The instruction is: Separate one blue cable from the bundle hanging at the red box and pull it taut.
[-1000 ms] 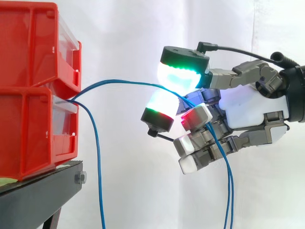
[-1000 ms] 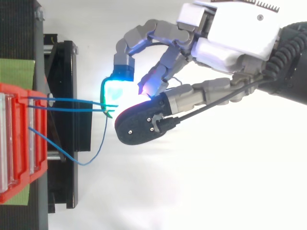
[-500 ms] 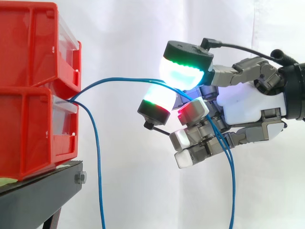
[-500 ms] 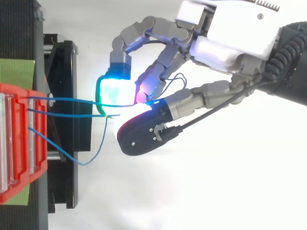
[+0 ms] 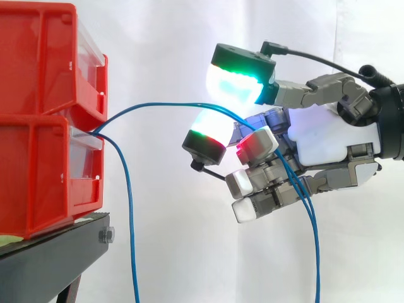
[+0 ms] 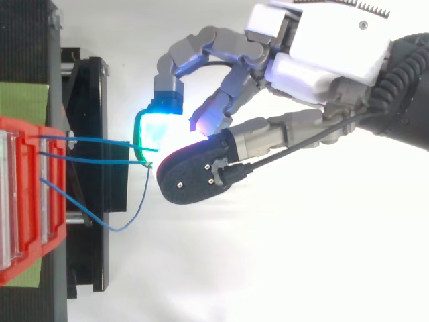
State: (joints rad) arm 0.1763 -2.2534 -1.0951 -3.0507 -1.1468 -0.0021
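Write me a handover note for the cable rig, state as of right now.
Robot hand: curled, shut on two blue cables between its glowing pads.
Cables run from the red bins in a slack arc to the hand, then drop below it; another blue strand hangs by the bins.
Done: cables picked up.
Left: isolate one, pull taut.

blue cable (image 5: 164,105) leaves red box (image 5: 38,183) at front, arcs up and right, not taut; threads between curled fingers (image 5: 255,146), then drops slack; second cable (image 5: 130,221) hangs straight down beside box
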